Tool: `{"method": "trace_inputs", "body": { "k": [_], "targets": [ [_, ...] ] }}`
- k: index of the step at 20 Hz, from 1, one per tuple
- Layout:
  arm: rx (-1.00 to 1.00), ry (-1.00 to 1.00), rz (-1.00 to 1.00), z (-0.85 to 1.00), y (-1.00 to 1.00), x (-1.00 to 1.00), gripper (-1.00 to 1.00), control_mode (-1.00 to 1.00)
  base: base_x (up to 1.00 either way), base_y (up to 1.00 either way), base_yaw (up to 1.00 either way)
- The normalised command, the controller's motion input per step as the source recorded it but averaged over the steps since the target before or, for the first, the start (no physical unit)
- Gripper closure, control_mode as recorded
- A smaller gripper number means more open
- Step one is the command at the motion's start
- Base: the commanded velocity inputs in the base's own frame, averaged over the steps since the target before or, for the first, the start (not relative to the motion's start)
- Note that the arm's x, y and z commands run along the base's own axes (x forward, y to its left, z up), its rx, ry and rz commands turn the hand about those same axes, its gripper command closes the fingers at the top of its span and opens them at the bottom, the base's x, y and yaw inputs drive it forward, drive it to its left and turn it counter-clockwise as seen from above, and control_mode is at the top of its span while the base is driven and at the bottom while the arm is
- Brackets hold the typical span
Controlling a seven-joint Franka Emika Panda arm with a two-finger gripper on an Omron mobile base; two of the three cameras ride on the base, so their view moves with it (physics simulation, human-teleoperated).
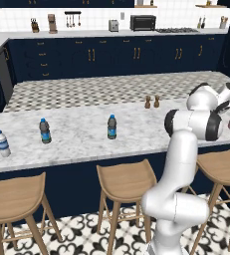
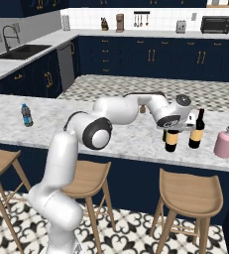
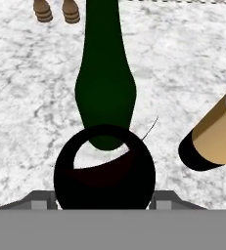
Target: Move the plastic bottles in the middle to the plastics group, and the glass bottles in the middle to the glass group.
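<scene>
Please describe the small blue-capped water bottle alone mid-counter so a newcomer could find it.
On the white marble island counter, look near the front edge above the middle wooden stool. The small bluish plastic bottle stands upright there alone, well apart from the two similar bottles at the counter's far left.

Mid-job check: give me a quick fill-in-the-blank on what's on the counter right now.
1. The clear water bottle at the far left of the left base view has a ___ cap.
2. In the hand view, the wine bottle with no label is ___ in colour.
3. In the right base view, the pink object stands to the ___ of the labelled wine bottle.

Missing words: blue; green; right
</scene>
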Motion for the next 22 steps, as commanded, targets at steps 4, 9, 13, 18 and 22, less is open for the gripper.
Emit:
{"method": "trace_inputs", "body": {
  "k": [4,9,13,18,22],
  "targets": [
    [-0.02,0.00,0.00,0.01,0.00,0.00,-1.00,-1.00,0.00,0.00,0.00],
    [-0.05,0.00,0.00,0.00,0.00,0.00,-1.00,-1.00,0.00,0.00,0.00],
    [-0.05,0.00,0.00,0.00,0.02,0.00,-1.00,-1.00,0.00,0.00,0.00],
    [-0.04,0.01,0.01,0.14,0.13,-0.20,-1.00,-1.00,0.00,0.00,0.00],
    [-0.07,0.00,0.07,0.37,0.38,-0.60,-1.00,-1.00,0.00,0.00,0.00]
  ]
}}
